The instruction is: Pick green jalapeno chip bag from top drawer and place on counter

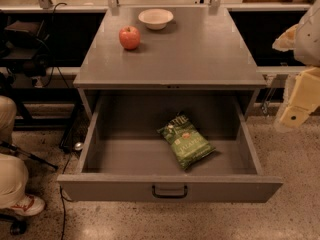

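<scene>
Nearest me the top drawer point(110, 186) is open, with the green jalapeno chip bag point(186, 140) flat on its floor, right of centre. The hand point(300, 101) hangs right of the bench point(190, 59); it is open and holds nothing. Farther back on the bench sit an apple point(129, 37) and a bowl point(156, 18).

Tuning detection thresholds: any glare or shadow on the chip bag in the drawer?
Camera view: warm, dim light; the green jalapeno chip bag lies in the top drawer, whose rear is shaded by the counter; no strong glare; the gripper hangs at the right edge, brightly lit.
</scene>
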Controlling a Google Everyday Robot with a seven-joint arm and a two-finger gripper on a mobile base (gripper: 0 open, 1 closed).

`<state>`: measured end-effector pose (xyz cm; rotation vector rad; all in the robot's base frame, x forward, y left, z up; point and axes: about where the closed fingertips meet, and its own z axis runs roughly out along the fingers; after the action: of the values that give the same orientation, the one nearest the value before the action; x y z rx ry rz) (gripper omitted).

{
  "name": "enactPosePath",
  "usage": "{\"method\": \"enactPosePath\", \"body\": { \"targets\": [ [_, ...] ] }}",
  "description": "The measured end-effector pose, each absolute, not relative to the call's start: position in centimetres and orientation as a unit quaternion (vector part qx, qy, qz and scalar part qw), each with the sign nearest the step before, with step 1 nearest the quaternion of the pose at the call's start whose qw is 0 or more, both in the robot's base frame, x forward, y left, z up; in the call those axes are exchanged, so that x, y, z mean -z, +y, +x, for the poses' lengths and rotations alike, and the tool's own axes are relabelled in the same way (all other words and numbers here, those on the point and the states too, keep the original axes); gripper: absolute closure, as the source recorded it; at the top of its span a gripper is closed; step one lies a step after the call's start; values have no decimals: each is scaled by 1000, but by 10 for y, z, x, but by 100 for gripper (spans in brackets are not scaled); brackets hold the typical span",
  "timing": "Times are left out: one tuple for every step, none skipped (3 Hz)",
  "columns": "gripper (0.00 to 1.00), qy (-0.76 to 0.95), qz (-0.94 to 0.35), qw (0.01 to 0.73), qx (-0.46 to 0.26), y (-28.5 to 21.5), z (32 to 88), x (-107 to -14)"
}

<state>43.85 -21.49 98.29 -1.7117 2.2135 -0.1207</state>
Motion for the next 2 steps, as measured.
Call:
{"method": "enactPosePath", "body": {
  "targets": [
    [0, 780, -601, 170, 41, -214, 439, -980],
    [0, 787, -591, 176, 20, -204, 449, -951]
  ]
}}
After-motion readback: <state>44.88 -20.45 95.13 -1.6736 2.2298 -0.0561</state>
